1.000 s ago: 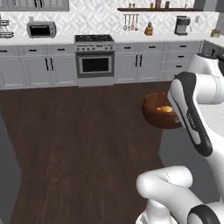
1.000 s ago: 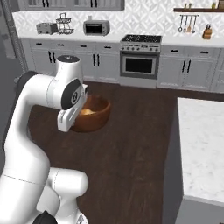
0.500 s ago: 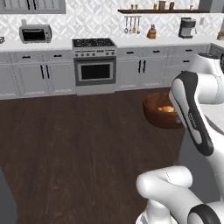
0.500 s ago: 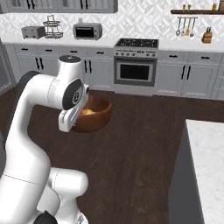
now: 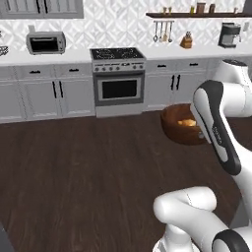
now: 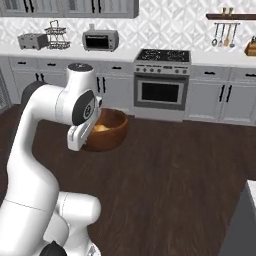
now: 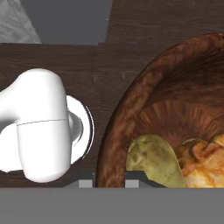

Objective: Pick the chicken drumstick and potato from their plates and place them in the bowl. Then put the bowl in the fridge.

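Gripper (image 7: 109,183) pinching near rim of bowl (image 7: 131,105), bowl held up over dark floor. Potato (image 7: 155,159) and chicken drumstick (image 7: 203,162) lie inside, side by side. Fridge not seen yet; must carry bowl there.

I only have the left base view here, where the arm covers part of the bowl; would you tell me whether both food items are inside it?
Observer: Yes. In the hand view the potato lies in the bowl beside the chicken drumstick.
Operator: Thank you. Is the gripper holding the bowl?
Observer: The gripper is shut on the bowl's rim, one fingertip on each side of the wall.
Operator: What stands to the left of the toaster oven?
Observer: In the right base view, a wire rack and a toaster stand on the counter.
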Robot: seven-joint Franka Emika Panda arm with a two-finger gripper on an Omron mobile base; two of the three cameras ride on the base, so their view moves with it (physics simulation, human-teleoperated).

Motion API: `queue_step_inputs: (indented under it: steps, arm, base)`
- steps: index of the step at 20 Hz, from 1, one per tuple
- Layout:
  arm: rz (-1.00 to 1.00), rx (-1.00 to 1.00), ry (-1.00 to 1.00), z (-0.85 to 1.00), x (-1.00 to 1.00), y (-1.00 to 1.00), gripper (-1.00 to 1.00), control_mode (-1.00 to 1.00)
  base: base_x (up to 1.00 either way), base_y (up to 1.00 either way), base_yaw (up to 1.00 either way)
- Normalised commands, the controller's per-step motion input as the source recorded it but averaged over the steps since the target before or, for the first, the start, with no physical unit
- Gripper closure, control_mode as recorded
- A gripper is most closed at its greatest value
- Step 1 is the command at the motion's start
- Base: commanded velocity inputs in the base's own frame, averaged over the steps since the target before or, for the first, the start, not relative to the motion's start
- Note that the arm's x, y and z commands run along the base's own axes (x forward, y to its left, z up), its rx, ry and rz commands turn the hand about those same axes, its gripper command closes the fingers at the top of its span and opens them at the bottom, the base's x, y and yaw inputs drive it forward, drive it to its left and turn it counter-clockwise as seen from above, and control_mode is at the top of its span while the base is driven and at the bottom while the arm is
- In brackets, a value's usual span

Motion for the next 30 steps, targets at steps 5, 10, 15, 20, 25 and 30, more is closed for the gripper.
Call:
queue_step_inputs:
  steps: [5, 10, 15, 20, 25, 30]
  arm:
    - [0.0, 0.0, 0.0, 0.0, 0.0, 0.0, 1.0, 1.0]
    - [0.0, 0.0, 0.0, 0.0, 0.0, 0.0, 1.0, 1.0]
    - [0.0, 0.0, 0.0, 0.0, 0.0, 0.0, 1.0, 1.0]
    - [0.0, 0.0, 0.0, 0.0, 0.0, 0.0, 1.0, 1.0]
    - [0.0, 0.0, 0.0, 0.0, 0.0, 0.0, 1.0, 1.0]
    - [0.0, 0.0, 0.0, 0.0, 0.0, 0.0, 1.0, 1.0]
  base:
    - [1.0, 0.52, 0.0]
    - [1.0, 0.48, 0.08]
    - [1.0, 0.08, 0.44]
    - [1.0, 0.0, 0.62]
    - [1.0, 0.0, 0.63]
    - [1.0, 0.0, 0.63]
